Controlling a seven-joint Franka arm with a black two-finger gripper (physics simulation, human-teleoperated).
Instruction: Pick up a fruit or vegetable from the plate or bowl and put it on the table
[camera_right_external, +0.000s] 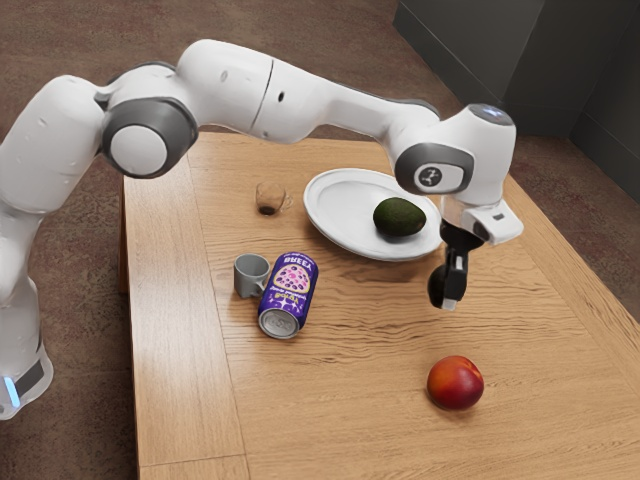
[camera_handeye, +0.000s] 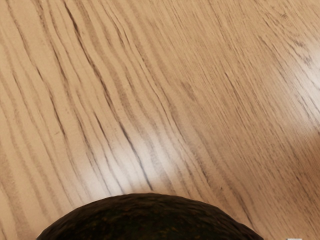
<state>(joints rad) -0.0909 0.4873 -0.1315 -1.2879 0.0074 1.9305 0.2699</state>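
Over the wooden counter (camera_right_external: 370, 430), just past the white plate (camera_right_external: 335, 200) toward the exterior view's right, the arm (camera_right_external: 290, 100) reaches across and points its black gripper (camera_right_external: 449, 297) downward; the gripper is clamped on a dark avocado (camera_right_external: 435, 288), which bulges out beside the nearer finger; from where I stand I cannot tell whether the underside of that fruit touches the wood; it is outside the plate's rim, at any rate, and the wrist view has its dark, rough skin up close, with streaky wood grain beyond it; on the plate itself rests a second avocado (camera_right_external: 399, 217), greenish black, lying toward the side nearer the gripper; a red and orange peach (camera_right_external: 455, 382) sits on the counter, nearer the exterior camera than the gripper and well apart from the plate; toward the exterior view's left, a purple can (camera_right_external: 288, 292) lies on its side, its lettering upside down and its silver end facing the camera; a grey mug (camera_right_external: 250, 275) stands upright close by the can, though I cannot make out whether the two touch; farther back, between the arm and the mug, there is a small brown see-through cup (camera_right_external: 270, 197) with a handle, near the plate
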